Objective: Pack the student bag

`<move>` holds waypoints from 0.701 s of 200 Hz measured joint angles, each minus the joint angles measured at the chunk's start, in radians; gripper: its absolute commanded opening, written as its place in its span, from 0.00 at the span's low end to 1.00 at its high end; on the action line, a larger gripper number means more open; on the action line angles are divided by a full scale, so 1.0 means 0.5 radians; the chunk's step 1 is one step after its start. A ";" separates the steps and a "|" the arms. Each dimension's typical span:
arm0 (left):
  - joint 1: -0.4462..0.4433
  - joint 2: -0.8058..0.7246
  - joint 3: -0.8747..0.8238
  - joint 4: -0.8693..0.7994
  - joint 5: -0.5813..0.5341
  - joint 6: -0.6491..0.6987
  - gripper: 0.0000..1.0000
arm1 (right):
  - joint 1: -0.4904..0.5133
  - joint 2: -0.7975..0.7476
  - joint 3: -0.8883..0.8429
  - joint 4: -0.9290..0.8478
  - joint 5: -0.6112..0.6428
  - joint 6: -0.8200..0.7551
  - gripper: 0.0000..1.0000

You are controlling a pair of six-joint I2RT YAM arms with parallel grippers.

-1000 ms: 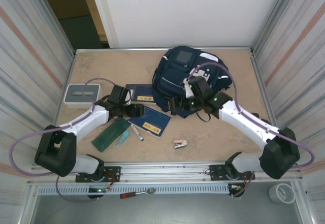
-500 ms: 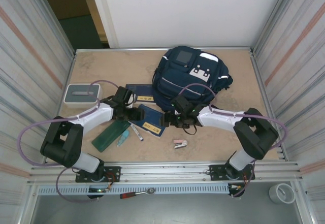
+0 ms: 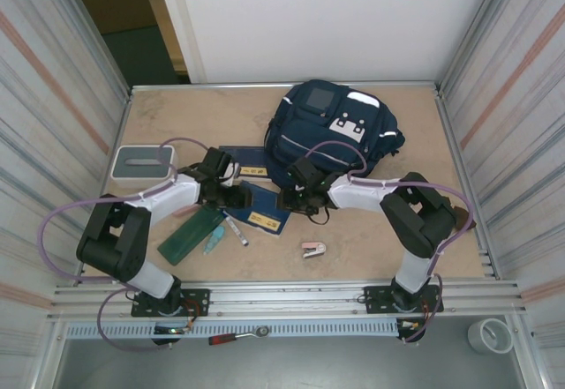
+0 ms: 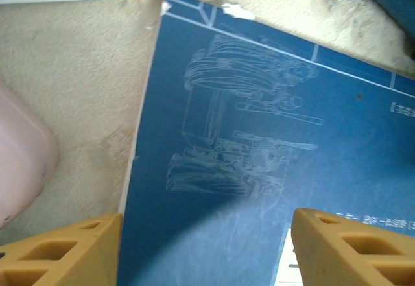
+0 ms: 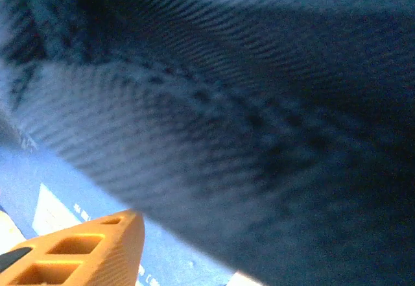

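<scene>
Navy, white-striped student bag [image 3: 340,129] sits at the bench's far edge. Left gripper [image 4: 204,237] gapes empty; right gripper [image 3: 294,195], buried against its fabric, I cannot tell.

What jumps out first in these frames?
The big navy backpack at the back middle of the table. Right in front of it, the left gripper hangs open over a blue book, and the right gripper sits close up against the bag's near edge.

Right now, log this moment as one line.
left gripper: open over blue book | right gripper: at front edge of backpack, grip unclear | status: book not yet packed
</scene>
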 measured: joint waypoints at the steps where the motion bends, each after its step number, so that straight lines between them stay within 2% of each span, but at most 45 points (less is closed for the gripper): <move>1: 0.000 0.002 0.002 0.000 0.000 0.000 0.67 | -0.002 0.001 0.000 0.001 0.001 0.002 0.41; 49: -0.049 0.021 0.089 0.044 0.082 -0.002 0.67 | -0.086 -0.003 0.000 0.065 0.057 0.043 0.23; 72: -0.056 0.016 0.089 0.071 0.091 -0.024 0.67 | -0.111 -0.052 -0.014 0.090 0.079 0.058 0.19; 102: -0.056 -0.061 0.026 0.116 0.083 -0.053 0.68 | -0.123 -0.119 -0.062 0.154 0.091 0.101 0.02; 140: -0.067 -0.129 -0.036 0.113 -0.026 -0.053 0.73 | -0.126 -0.148 -0.072 0.204 0.088 0.108 0.00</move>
